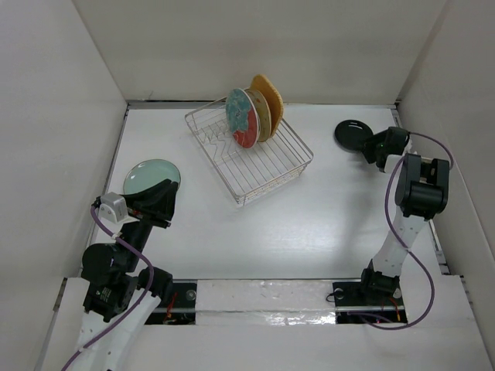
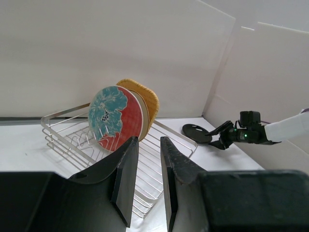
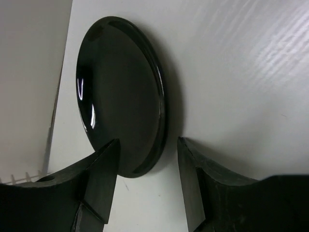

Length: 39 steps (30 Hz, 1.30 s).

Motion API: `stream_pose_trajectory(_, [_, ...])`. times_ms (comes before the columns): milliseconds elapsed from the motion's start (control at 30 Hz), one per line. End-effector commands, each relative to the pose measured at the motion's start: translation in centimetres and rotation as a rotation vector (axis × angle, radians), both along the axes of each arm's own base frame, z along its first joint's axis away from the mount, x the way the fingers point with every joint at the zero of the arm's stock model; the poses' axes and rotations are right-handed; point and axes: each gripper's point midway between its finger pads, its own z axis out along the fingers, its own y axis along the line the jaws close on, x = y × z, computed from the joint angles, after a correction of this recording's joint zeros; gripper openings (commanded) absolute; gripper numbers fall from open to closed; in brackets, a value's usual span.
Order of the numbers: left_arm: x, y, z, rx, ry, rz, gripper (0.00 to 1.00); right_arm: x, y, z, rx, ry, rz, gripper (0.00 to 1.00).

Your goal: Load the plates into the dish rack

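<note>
Near the far edge of the counter (image 1: 309, 232), upright in a row in the dish rack (image 1: 267, 166): red flowered plate (image 1: 241, 117), beige speckled plate (image 1: 262, 116), wooden plate (image 1: 271, 93). Flat by the left edge: pale teal plate (image 1: 151, 174), with left gripper (image 2: 148, 140) near it, fingers slightly apart, nothing between. Flat near the far right corner: small black plate (image 1: 352, 133), rim between the parted fingers of the right gripper (image 3: 147, 142), not clamped.
</note>
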Motion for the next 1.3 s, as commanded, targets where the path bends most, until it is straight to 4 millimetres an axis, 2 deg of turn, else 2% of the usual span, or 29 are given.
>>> stream_pose_trajectory(0, [-0.5, -0.1, 1.3, -0.016, -0.046, -0.015, 0.22, 2.6, 0.5, 1.0, 0.103, -0.068, 0.031, 0.54])
stream_pose_trajectory(67, [-0.4, -0.1, 1.2, -0.014, -0.044, -0.013, 0.22, 3.4, 0.9, 0.6, 0.138, -0.072, 0.048, 0.40])
stream_pose_trajectory(100, [-0.4, -0.1, 1.2, -0.013, -0.041, -0.011, 0.22, 3.4, 0.6, -0.1, 0.169, -0.071, 0.038, 0.15])
stream_pose_trajectory(133, [-0.2, -0.1, 1.1, -0.012, -0.037, -0.007, 0.22, 3.3, 0.6, -0.1, 0.178, -0.079, 0.029, 0.05])
stream_pose_trajectory(167, [-0.2, 0.0, 1.1, -0.011, -0.037, -0.005, 0.22, 3.5, 0.3, 0.8, 0.168, -0.119, 0.014, 0.00])
stream_pose_trajectory(200, [-0.2, 0.0, 1.1, -0.010, -0.035, -0.004, 0.22, 2.6, 0.9, 0.3, 0.165, -0.109, 0.010, 0.00])
stream_pose_trajectory(267, [-0.1, -0.1, 1.0, -0.009, -0.033, -0.006, 0.22, 2.5, 0.3, 4.0, 0.100, -0.194, -0.031, 0.00])
stream_pose_trajectory(300, [-0.1, -0.1, 1.0, -0.009, -0.032, -0.008, 0.22, 1.6, 0.2, 4.3, 0.079, -0.198, -0.041, 0.00])
stream_pose_trajectory(367, [-0.1, -0.2, 1.0, -0.006, -0.032, -0.012, 0.22, 1.1, 0.8, 10.7, 0.016, -0.347, -0.048, 0.00])
stream_pose_trajectory(433, [-0.1, -0.3, 1.0, -0.006, -0.034, -0.013, 0.22, 0.1, 1.2, 14.5, -0.094, -0.403, -0.055, 0.00])
stream_pose_trajectory(467, [-0.1, -0.3, 1.1, -0.007, -0.033, -0.014, 0.22, -0.7, 3.0, 18.9, -0.149, -0.459, -0.039, 0.00])
stream_pose_trajectory(533, [-0.2, -0.2, 1.0, -0.008, -0.035, -0.014, 0.22, -1.5, 4.2, 24.0, -0.330, -0.508, -0.049, 0.00])
stream_pose_trajectory(567, [-0.2, -0.2, 1.1, -0.008, -0.036, -0.014, 0.22, -1.9, 7.9, 25.6, -0.376, -0.515, 0.008, 0.00])
stream_pose_trajectory(600, [-0.2, -0.2, 1.1, -0.010, -0.036, -0.014, 0.22, -2.9, 9.2, 28.7, -0.485, -0.548, 0.030, 0.00])
stream_pose_trajectory(633, [-0.3, -0.2, 1.1, -0.012, -0.040, -0.014, 0.22, -3.5, 10.1, 30.4, -0.547, -0.557, 0.006, 0.00])
stream_pose_trajectory(667, [-0.4, -0.2, 1.2, -0.012, -0.041, -0.014, 0.22, -4.1, 13.7, 32.9, -0.631, -0.591, 0.073, 0.00])
stream_pose_trajectory(733, [-0.5, -0.1, 1.2, -0.014, -0.045, -0.014, 0.22, -4.7, 16.4, 34.9, -0.711, -0.582, 0.093, 0.00])
stream_pose_trajectory(767, [-0.5, -0.1, 1.3, -0.015, -0.049, -0.016, 0.22, -4.9, 17.8, 37.2, -0.745, -0.593, 0.102, 0.00])
stream_pose_trajectory(800, [-0.5, -0.1, 1.3, -0.015, -0.048, -0.014, 0.22, -5.6, 21.1, 37.8, -0.816, -0.593, 0.168, 0.00])
stream_pose_trajectory(867, [-0.6, -0.1, 1.4, -0.017, -0.051, -0.016, 0.22, -5.2, 23.7, 37.0, -0.902, -0.524, 0.188, 0.00])
stream_pose_trajectory(900, [-0.7, -0.1, 1.4, -0.017, -0.052, -0.018, 0.22, -5.5, 24.8, 39.4, -0.954, -0.542, 0.192, 0.00])
stream_pose_trajectory(933, [-0.7, -0.1, 1.4, -0.018, -0.055, -0.018, 0.22, -4.8, 27.7, 37.8, -0.981, -0.502, 0.234, 0.00])
stream_pose_trajectory(1000, [-0.8, 0.0, 1.5, -0.021, -0.059, -0.018, 0.23, -4.6, 30.2, 36.8, -1.091, -0.434, 0.308, 0.00])
stream_pose_trajectory(1033, [-0.9, 0.0, 1.6, -0.023, -0.062, -0.018, 0.22, -5.3, 31.7, 39.1, -1.093, -0.453, 0.275, 0.00])
stream_pose_trajectory(1067, [-1.0, 0.0, 1.6, -0.023, -0.063, -0.020, 0.22, -4.3, 33.3, 35.9, -1.161, -0.367, 0.318, 0.00])
stream_pose_trajectory(1100, [-1.0, 0.0, 1.7, -0.023, -0.067, -0.019, 0.23, -4.2, 34.2, 35.6, -1.210, -0.343, 0.326, 0.00])
stream_pose_trajectory(1133, [-1.1, 0.1, 1.7, -0.026, -0.070, -0.020, 0.22, -4.4, 34.5, 36.6, -1.217, -0.336, 0.289, 0.00])
stream_pose_trajectory(1167, [-1.2, 0.1, 1.7, -0.027, -0.070, -0.020, 0.22, -4.3, 36.8, 34.7, -1.249, -0.319, 0.324, 0.00])
stream_pose_trajectory(1267, [-1.3, 0.1, 1.8, -0.028, -0.074, -0.022, 0.22, -4.4, 38.6, 34.2, -1.289, -0.301, 0.312, 0.00])
